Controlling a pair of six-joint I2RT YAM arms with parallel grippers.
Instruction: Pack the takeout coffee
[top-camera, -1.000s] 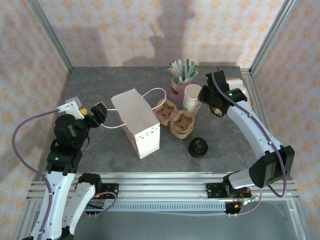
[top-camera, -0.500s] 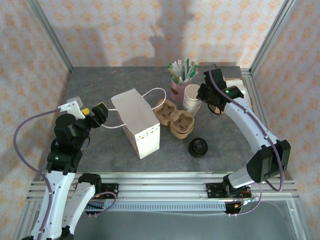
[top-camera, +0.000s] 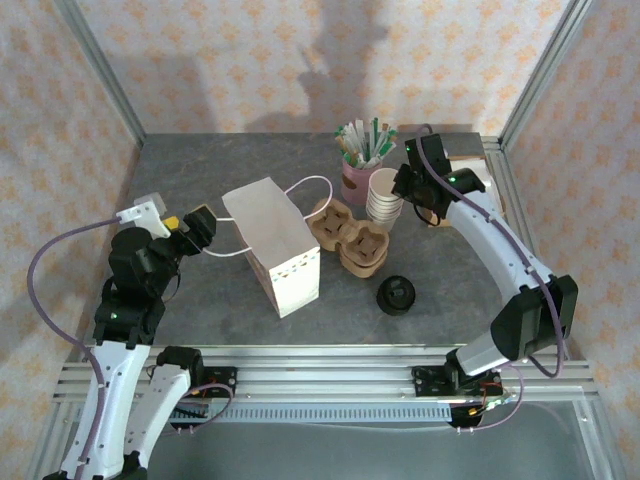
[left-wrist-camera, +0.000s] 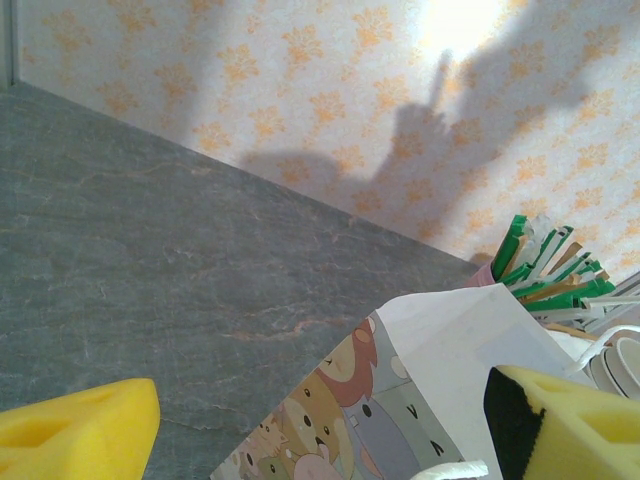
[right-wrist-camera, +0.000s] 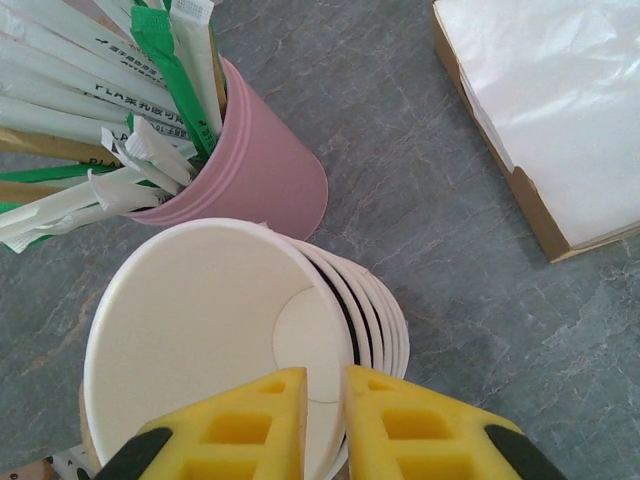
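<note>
Your right gripper (right-wrist-camera: 325, 385) is slightly open above the stack of cream paper cups (right-wrist-camera: 215, 335). Your left gripper (left-wrist-camera: 320, 420) stands open. The small round black cup lids sit on the table, well apart from the right jaws, toward that nearer arm's base.

Left arm (top-camera: 110, 392) and right arm (top-camera: 497, 238): white link shells, black joint housings, small green indicator lamps (top-camera: 113, 318) at the joints. A lilac cable (top-camera: 33, 270) loops outside the left arm, and a matching one follows the right arm. Left hand (top-camera: 198, 228): black body, white camera block (top-camera: 140, 211) mounted on it, yellow foam pads (left-wrist-camera: 75, 440). Right hand (right-wrist-camera: 325, 400): yellow foam pads with moulded rectangular recesses and black backing at the outer edges. Bases (top-camera: 190, 366): black.
</note>
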